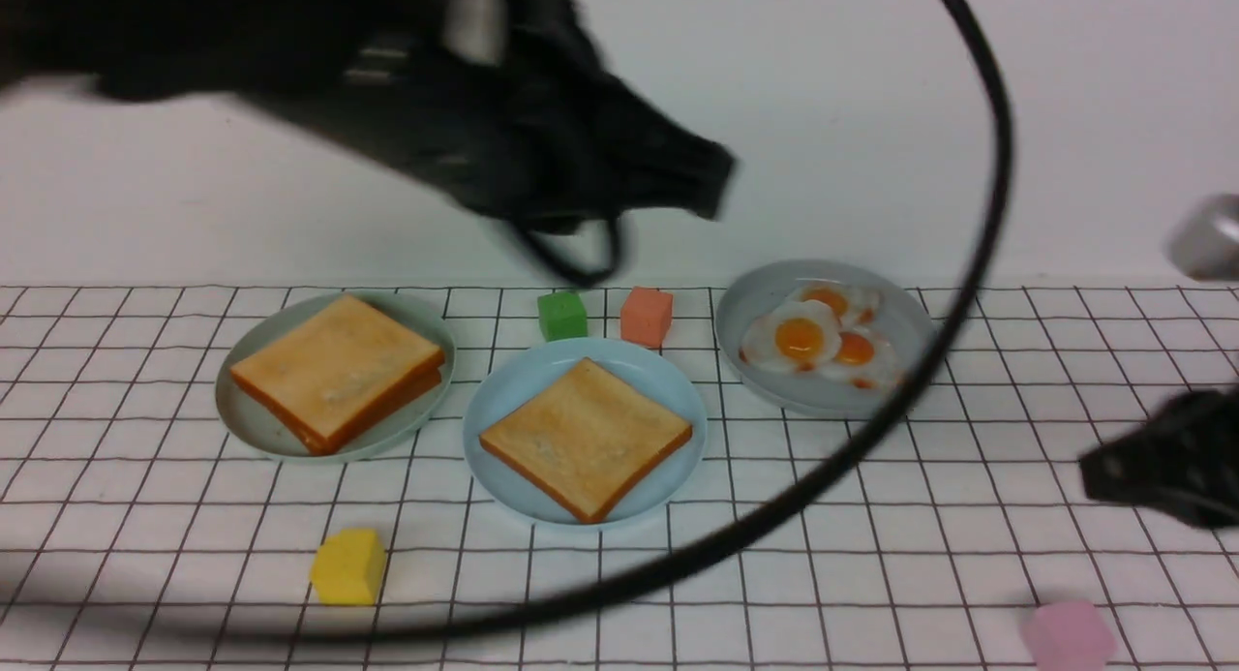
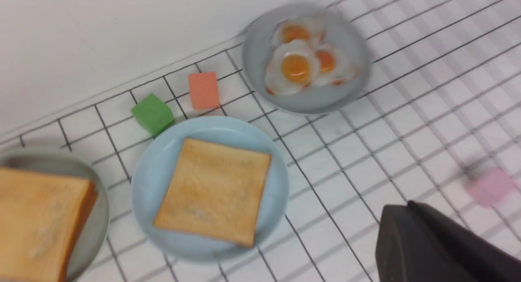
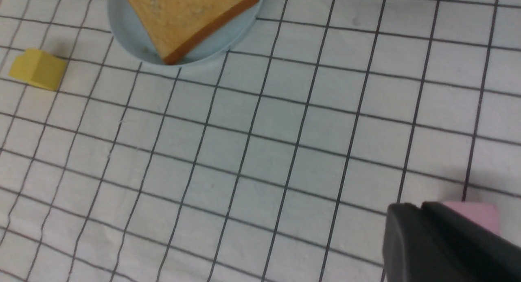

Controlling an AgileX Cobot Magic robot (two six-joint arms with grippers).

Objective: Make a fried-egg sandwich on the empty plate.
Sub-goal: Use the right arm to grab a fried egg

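Left fingers (image 1: 699, 179) pressed together, nothing in them, hanging high over the back of the tabletop (image 1: 1065, 381). Right fingers (image 1: 1147, 468) low at far right, blurred; almost closed. Blue plate (image 1: 503, 400) sits below left fingers, a bit to their left and nearer the robot, well left of right fingers. One toast slice (image 1: 586, 437) flat on it, not yet topped with egg. Green block (image 1: 562, 315) and orange block (image 1: 647, 316) just behind that plate, under left fingers. Eggs (image 1: 808, 337) on grey plate (image 1: 755, 293), below-right of left fingers. Toast stack (image 1: 334, 369) on third plate (image 1: 416, 315), far to their left. Pink block (image 3: 476, 213) just beside right fingers, partly hidden by them. Yellow block (image 1: 348, 566) well left of right fingers. Cable (image 1: 978, 293) loops across front view.
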